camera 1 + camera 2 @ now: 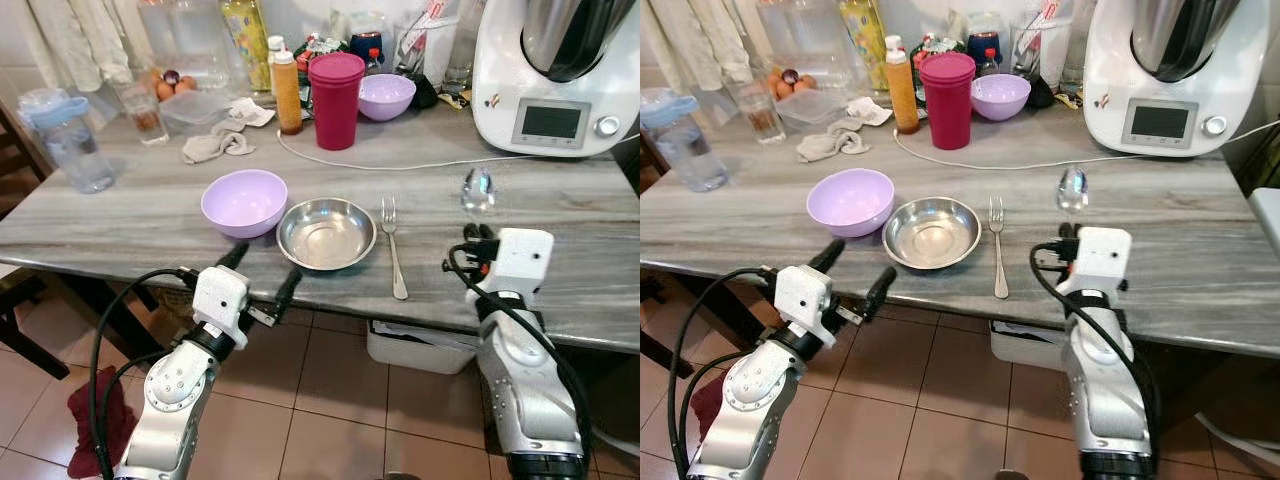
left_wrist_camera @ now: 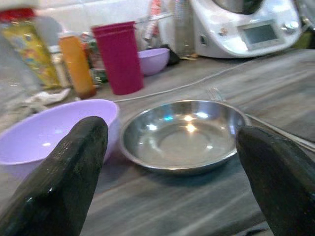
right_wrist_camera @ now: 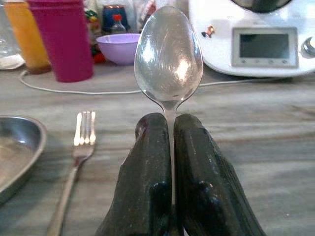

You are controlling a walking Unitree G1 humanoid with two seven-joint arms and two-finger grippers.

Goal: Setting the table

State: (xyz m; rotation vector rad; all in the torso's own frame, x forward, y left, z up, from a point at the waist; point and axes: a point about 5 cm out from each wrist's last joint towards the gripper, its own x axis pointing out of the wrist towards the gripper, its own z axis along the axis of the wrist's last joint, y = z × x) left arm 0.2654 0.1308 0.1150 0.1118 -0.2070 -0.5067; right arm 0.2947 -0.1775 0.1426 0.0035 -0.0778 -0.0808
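Spoon (image 3: 169,61) first: I see it pinched by the handle in my right gripper (image 3: 172,142), bowl up, above the table's (image 1: 560,300) near edge, right of the fork (image 1: 393,245). Bare tabletop lies between that fork and the white appliance (image 1: 555,85). The steel plate (image 1: 326,233) sits left of the fork, touching the lilac bowl (image 1: 244,202). My left gripper (image 2: 167,162) hangs wide open just off the near edge, facing the plate. A magenta cup (image 1: 336,100) stands well behind.

Right end effector (image 1: 478,236) holds a spoon (image 1: 478,190) right of the fork (image 1: 393,244).
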